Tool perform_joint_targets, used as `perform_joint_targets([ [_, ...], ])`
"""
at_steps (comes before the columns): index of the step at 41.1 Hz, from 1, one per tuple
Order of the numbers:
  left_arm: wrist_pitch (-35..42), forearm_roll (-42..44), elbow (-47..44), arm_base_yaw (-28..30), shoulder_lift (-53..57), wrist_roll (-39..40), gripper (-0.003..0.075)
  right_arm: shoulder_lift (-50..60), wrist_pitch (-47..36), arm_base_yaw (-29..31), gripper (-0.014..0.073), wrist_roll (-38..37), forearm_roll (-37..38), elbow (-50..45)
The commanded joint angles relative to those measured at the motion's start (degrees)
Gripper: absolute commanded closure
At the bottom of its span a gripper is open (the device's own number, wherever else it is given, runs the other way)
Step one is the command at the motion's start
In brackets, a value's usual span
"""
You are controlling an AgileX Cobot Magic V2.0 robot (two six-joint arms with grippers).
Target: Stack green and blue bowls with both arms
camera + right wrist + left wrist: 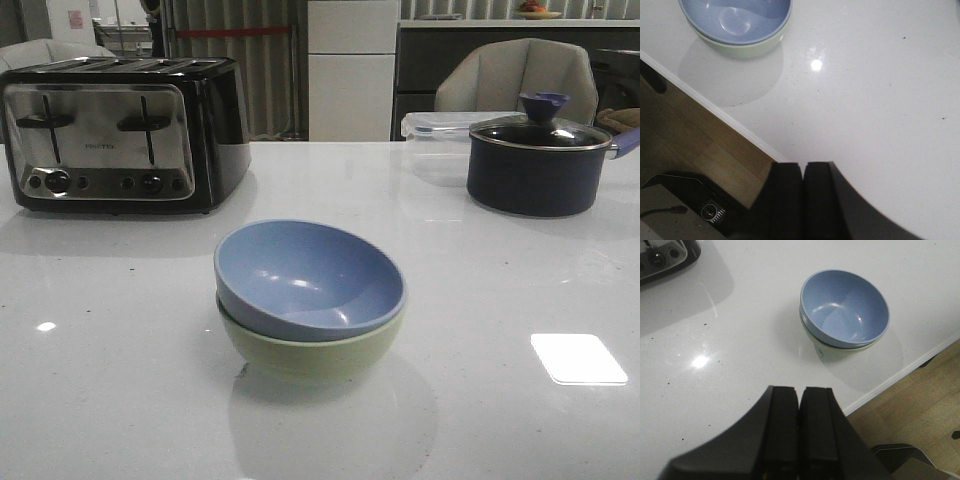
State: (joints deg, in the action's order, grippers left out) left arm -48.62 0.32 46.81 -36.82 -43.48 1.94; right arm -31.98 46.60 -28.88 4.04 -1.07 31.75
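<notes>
Bowls nested on the white table [120, 400]: the slate-blue bowl [305, 275] sits tilted inside the sage-green bowl [318, 352], near the table's front edge, with nothing inside it. Both grippers hang clear of the stack, the left gripper [799, 405] and right gripper [803, 172] each with fingers pressed together on nothing. Behind stand a chrome toaster [115, 135] and a dark lidded pot [540, 160].

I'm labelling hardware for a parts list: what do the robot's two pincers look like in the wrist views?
Both look alike: the left pincer and right pincer are matte black, each with two flat, blocky rectangular fingers. No cables, markings or coloured pads are visible.
</notes>
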Motion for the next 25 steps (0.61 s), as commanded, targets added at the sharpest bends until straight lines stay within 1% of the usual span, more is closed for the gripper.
perform_joint_targets([
  [1,4.26,-0.32,1.54,-0.48,0.09,0.43,0.0622,0.0,-3.77,0.31,0.0558,-0.04,0.48,1.47],
  [6,4.45,-0.72,1.42,-0.48,0.95,0.43,0.0622,0.0,-3.77,0.31,0.0558,-0.04,0.48,1.47],
  [11,6.54,-0.32,1.14,3.88,4.35,0.43,0.0622,0.0,-3.66,0.31,0.0558,-0.04,0.48,1.47],
  [13,8.76,-0.32,0.05,6.55,6.46,0.43,0.0622,0.0,-3.66,0.31,0.0558,-0.04,0.48,1.47],
  [16,14.11,0.31,-3.04,10.86,10.3,0.43,0.0622,0.0,-3.66,0.31,0.0558,-0.04,0.48,1.47],
  [21,24.28,1.8,-11.31,18.28,19.16,0.32,0.0622,0.0,-3.66,0.31,0.0558,-0.04,0.48,1.47],
  [25,29.31,1.8,-18.5,23.23,27.12,0.32,0.0622,0.0,-3.66,0.31,0.0558,-0.04,0.48,1.47],
])
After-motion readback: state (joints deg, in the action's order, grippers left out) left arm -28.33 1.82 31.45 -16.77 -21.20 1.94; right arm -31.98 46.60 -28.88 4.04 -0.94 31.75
